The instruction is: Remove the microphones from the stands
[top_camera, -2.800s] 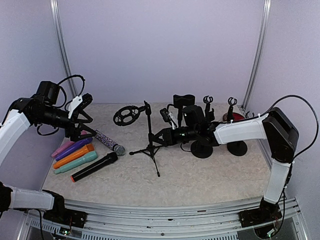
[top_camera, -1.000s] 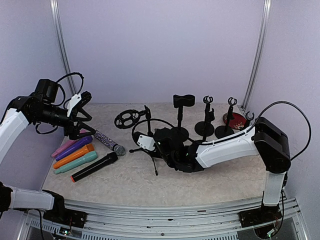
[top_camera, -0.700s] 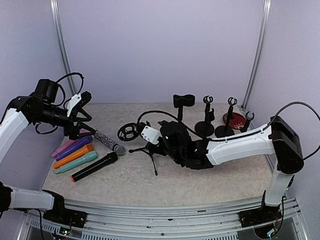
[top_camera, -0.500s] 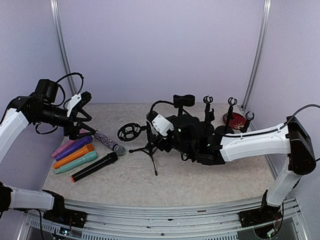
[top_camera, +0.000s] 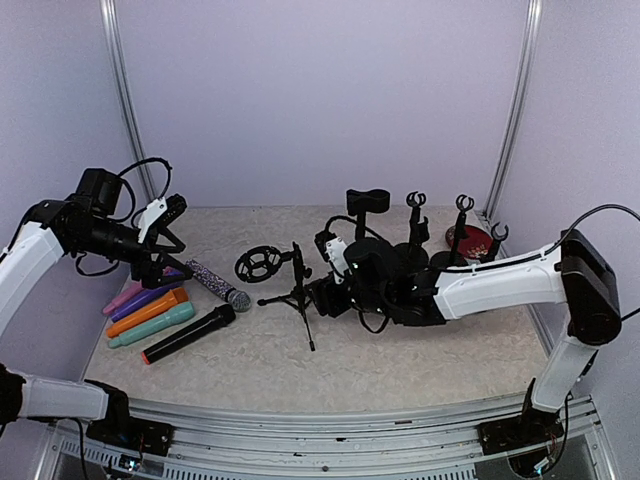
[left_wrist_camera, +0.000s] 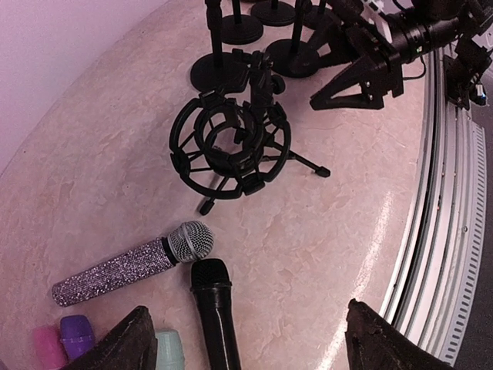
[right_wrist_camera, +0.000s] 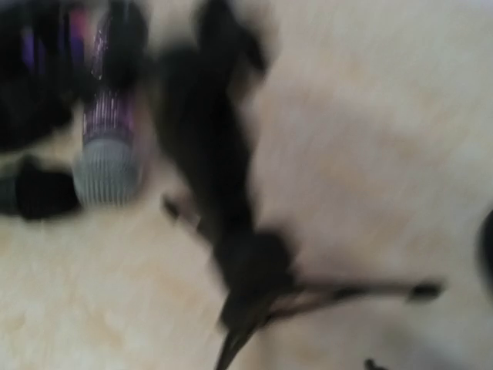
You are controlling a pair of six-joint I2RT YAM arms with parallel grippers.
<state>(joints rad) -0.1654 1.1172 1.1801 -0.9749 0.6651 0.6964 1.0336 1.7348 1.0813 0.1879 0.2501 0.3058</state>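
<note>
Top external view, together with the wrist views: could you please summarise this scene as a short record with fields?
tripod stand: upright, its shock mount empty
glitter microphone: lying on the table, beside the black microphone
left claw: open, above the microphones
right claw: close to the tripod stand; open
right wrist view: blurred

Glitter-covered handheld microphone (left_wrist_camera: 115, 271): silver-lilac sparkle along the body, grey mesh head.
Plain stick microphone (top_camera: 188, 334): black, with a red ring at its tail.
Row of plastic coloured microphones (top_camera: 147, 311): pink, purple, orange, teal.
Small tripod stand with ring mount (top_camera: 300, 290): black all over.
Round-based stands at the back (top_camera: 362, 215): black.
Disc base at the far right (top_camera: 478, 238): red.
Stone-look tabletop (top_camera: 400, 360): cream with faint grey marbling.
Robot arm shells (top_camera: 500, 278): white, with black joints.
Back wall (top_camera: 320, 100): pale lilac, unpatterned.
</note>
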